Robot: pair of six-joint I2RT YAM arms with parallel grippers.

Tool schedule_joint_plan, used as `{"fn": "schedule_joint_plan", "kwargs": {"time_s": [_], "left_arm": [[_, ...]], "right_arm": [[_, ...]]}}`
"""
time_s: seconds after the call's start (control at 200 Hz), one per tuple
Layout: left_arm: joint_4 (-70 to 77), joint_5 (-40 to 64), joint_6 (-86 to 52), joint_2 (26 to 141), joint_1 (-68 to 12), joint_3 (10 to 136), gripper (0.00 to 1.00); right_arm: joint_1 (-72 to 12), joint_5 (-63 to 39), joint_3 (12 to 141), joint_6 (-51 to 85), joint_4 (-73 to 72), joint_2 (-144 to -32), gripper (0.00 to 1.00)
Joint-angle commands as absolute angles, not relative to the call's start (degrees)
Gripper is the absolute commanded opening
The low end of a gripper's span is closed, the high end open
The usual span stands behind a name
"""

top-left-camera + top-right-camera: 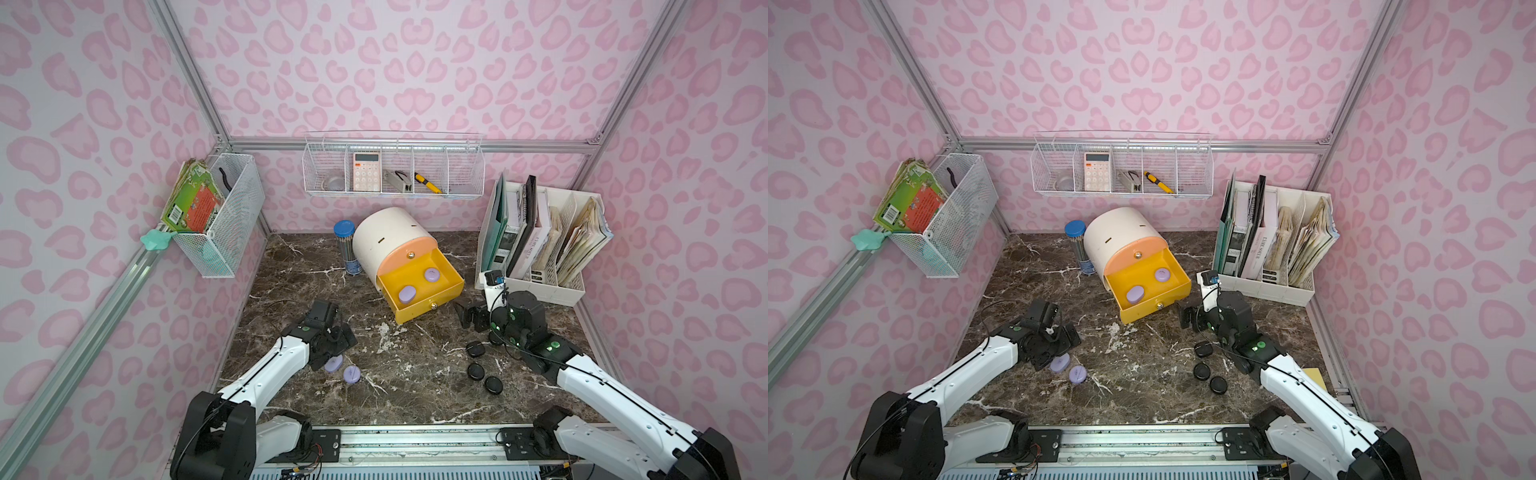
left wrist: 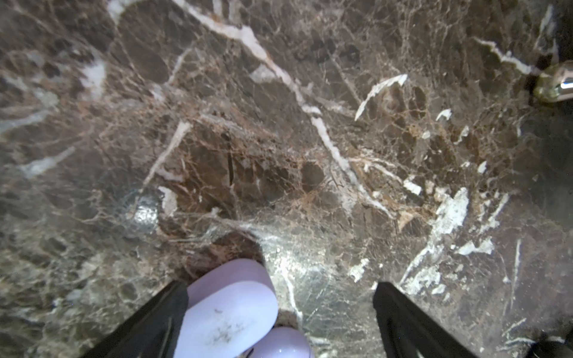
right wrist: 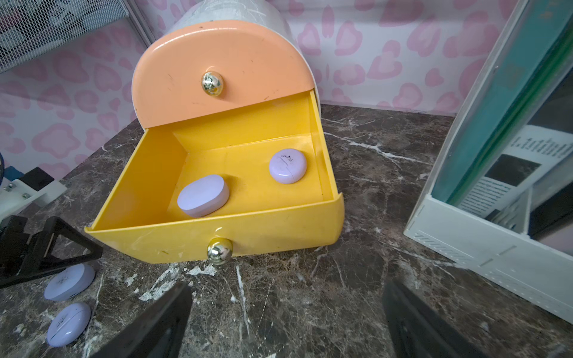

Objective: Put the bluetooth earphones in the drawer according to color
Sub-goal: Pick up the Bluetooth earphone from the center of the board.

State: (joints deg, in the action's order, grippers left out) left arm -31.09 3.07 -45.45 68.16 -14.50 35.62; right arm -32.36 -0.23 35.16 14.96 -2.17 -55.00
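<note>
- I'm midway through the lilac batch. The yellow drawer of the cabinet stands pulled out with two lilac cases inside it.
- Two more lilac cases lie on the table, just beside each other at the left arm's tip.
- The left claw is spread wide and grips nothing. In the left wrist view, one lilac case sits between the fingers but hard against one of them, not centred.
- The right claw is also wide open and empty, well above the table and facing the drawer front, near its knob.
- Three black cases wait on the table by the right arm. A fourth may be tucked under that arm, but I can't say for sure. I see no white ones, and the peach drawer is shut.
- Next, I'd shift the left claw sideways so the case sits centred, then lower and close gently. The shell looks smooth and could squirt out or knock its neighbour.
- Then I'd lift it clear of the front wall and drop it in with the other lilacs.
</note>
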Motion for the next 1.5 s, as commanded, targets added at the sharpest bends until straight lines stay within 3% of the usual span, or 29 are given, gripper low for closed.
{"fn": "schedule_joint_plan", "kwargs": {"time_s": [0.0,0.135,0.435,0.69,0.89,1.18,1.495], "left_arm": [[-32.79,5.51,-47.46,66.53,-14.84,34.43,0.99],[-33.14,5.04,-48.90,65.74,-16.48,33.30,0.98],[-35.72,-0.80,-52.38,67.87,-22.15,33.24,0.87],[-37.52,-6.76,-52.50,71.66,-22.94,35.17,0.66],[-38.23,-10.57,-51.36,74.58,-22.94,37.23,0.57],[-37.67,-8.99,-50.54,76.89,-23.11,37.96,0.39],[-44.41,-10.28,-48.06,71.25,-23.99,46.02,0.35]], "right_arm": [[-32.31,-0.14,34.90,15.62,-4.01,-54.67,0.98],[-32.26,-0.22,34.85,15.59,-4.17,-54.68,0.98],[-32.26,-0.05,34.69,15.60,-4.31,-54.58,0.98],[-32.08,-0.16,34.42,15.57,-4.38,-54.32,0.98],[-31.99,-0.26,34.37,15.64,-4.39,-54.28,0.98],[-31.90,-0.48,34.19,15.55,-4.55,-54.07,0.98],[-31.82,-0.62,34.08,15.61,-4.83,-54.23,0.98]]}}
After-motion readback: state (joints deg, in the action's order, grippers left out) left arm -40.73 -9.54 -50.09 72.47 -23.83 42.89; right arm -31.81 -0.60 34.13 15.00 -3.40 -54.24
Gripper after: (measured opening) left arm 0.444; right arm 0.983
